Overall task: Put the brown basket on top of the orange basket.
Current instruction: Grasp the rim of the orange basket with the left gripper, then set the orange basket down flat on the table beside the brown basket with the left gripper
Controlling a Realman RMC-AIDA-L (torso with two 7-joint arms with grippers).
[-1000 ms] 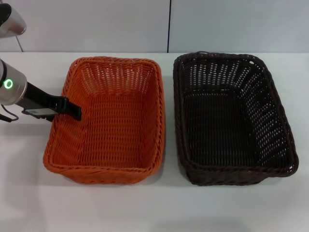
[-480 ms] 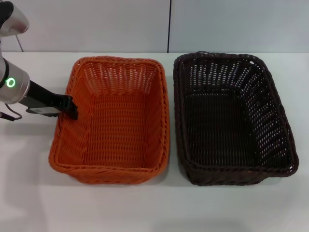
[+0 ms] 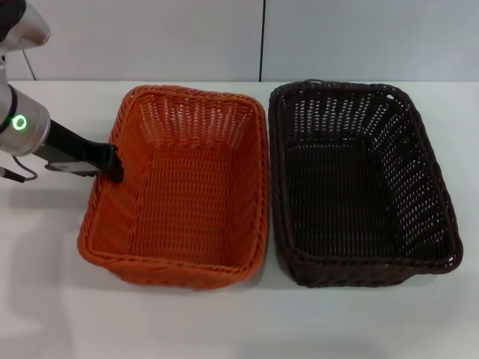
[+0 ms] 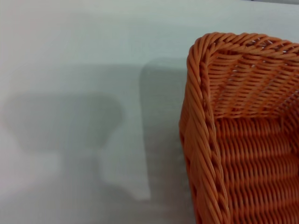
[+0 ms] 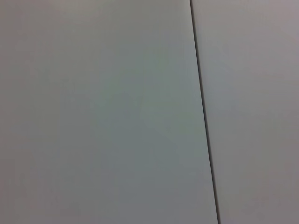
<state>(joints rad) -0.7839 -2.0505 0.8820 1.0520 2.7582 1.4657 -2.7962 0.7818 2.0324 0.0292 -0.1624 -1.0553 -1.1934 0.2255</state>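
Two baskets side by side, orange basket (image 3: 179, 202) (left gripper (image 3: 112, 164) closed on its rim) beside brown basket (image 3: 359, 187).

No text, label, brand or number can be read anywhere in these views. The only sign is a small glowing green ring (image 3: 19, 122) on the left arm's silver body, just beside the orange basket (image 3: 179, 194).

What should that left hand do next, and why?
Probably lift and tilt the orange basket. The left hand has closed on its left rim, and only a narrow gap separates it from the brown basket, which rests untouched on the table.
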